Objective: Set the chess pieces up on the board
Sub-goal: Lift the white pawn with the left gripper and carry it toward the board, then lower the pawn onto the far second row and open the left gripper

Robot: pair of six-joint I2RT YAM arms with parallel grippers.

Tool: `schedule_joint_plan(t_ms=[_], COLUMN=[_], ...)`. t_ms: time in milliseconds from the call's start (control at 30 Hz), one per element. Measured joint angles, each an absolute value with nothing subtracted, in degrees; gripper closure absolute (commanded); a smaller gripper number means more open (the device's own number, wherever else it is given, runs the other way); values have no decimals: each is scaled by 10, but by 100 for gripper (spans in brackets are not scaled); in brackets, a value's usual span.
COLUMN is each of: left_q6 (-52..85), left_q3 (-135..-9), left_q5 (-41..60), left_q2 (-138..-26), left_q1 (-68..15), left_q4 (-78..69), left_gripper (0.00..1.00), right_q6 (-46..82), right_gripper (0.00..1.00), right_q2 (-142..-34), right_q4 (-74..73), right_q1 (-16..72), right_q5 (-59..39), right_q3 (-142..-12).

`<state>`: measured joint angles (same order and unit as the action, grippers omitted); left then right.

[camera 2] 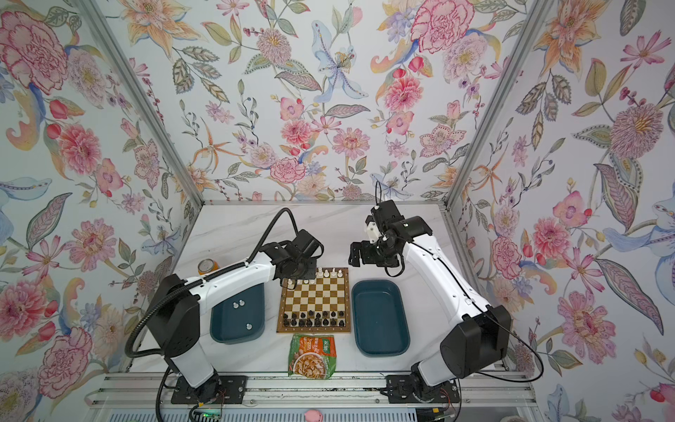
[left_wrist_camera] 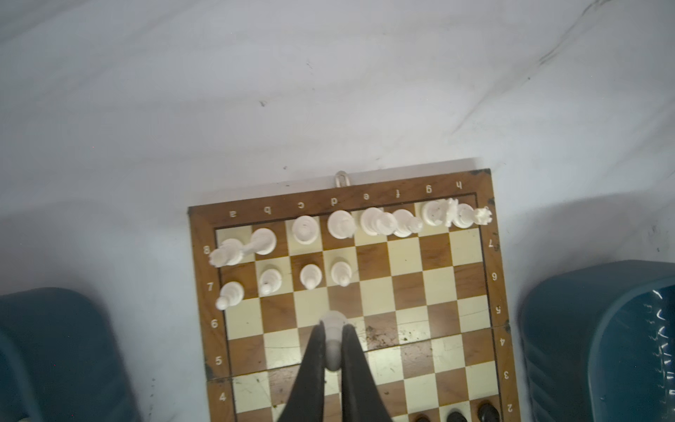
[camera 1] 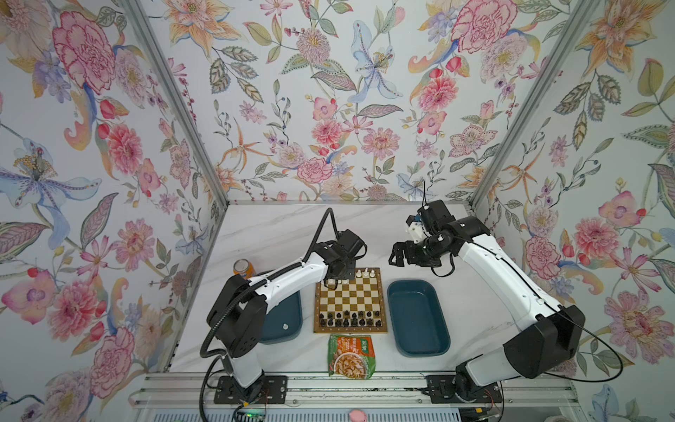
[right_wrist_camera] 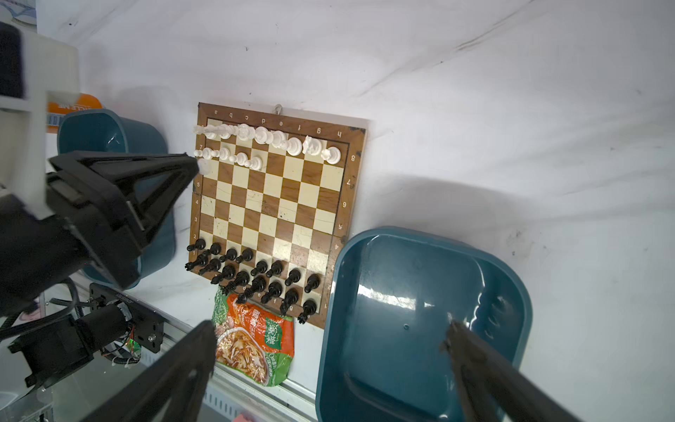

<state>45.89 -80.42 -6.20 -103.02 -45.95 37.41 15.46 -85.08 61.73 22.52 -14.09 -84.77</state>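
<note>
Nearest, low ctr in both top views, a snack packet (camera 1: 351, 356) lies flat on the white desk (camera 1: 277, 234), just below the board (camera 1: 350, 301) & almost touching its near edge. The board sits mid-frame btw two teal trays: left tray (camera 2: 222, 321) partly under the left arm, right tray (camera 1: 416, 318) just beside the board's right edge. Black pieces (camera 1: 350, 318) stand upright in the board's two near rows. Three loose pawns (camera 2: 239, 304), white, sit in the left tray: two close together, one apart, lower in frame. Farther up, the left tool (left_wrist_camera: 332, 326) hangs over the far-left part of the board, clenched on a white held pawn (left_wrist_camera: 332, 347) pinched btw both black fingers (left_wrist_camera: 310, 369); it's held clear of the board. Just past it in the left wrist view, four placed pawns (left_wrist_camera: 310, 276) stand side by side on a–d of the row marked 7, & behind them the white back-row pieces (left_wrist_camera: 376, 221) fill the last row from a to h. The right tool (camera 1: 395, 255) hovers up & right of the board's far-right corner in a top view, off the board, released, w/ its jaws spread wide; the right wrist view shows its two fingers (right_wrist_camera: 175, 372) far apart at the bottom of frame. An orange can (camera 1: 241, 268) stands at left beyond the left tray, partly hidden by the arm. Floral walls (camera 1: 328, 109) close the far side.
</note>
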Motion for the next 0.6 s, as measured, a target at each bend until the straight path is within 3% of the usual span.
schedule_joint_plan(t_ms=[600], left_q6=[476], left_q3=[-853], left_q5=[-49], left_q2=[-1120], left_q1=[-498], left_q4=[372], left_gripper=[92], right_q6=[137], right_gripper=[1], right_q2=[-789], right_q4=[617], right_q1=[144], right_q5=[-170], right_q3=[-787])
